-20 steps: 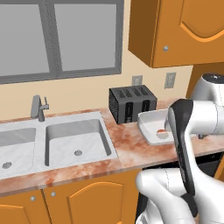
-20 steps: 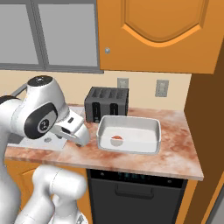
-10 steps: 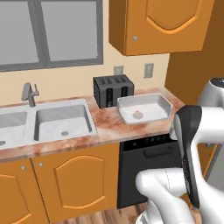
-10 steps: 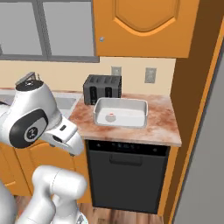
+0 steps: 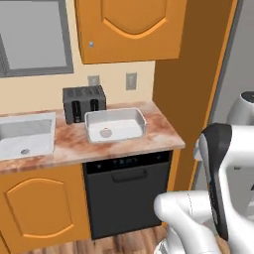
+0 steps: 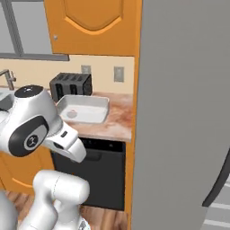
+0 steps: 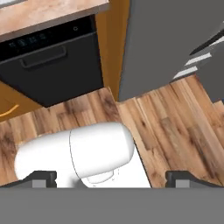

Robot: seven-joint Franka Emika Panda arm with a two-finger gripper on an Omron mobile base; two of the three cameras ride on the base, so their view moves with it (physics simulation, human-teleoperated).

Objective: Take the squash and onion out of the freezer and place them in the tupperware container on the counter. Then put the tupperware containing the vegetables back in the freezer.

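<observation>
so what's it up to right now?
Nothing is being handled. The open gripper points down at the wood floor, holding nothing. The white shallow plastic tub sits on the marbled reddish counter beside the black toaster, with one small round item inside. The tall matte-grey freezer is at the right, its door ajar.

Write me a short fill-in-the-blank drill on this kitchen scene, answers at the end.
1. The tupperware container sits on the counter directly in front of the black ____.
2. Below that stretch of counter is a black ____.
3. The floor under the pincer is made of ____.
4. The pincer's jaws stand ____.

Missing words: toaster; dishwasher; wood; open
</observation>
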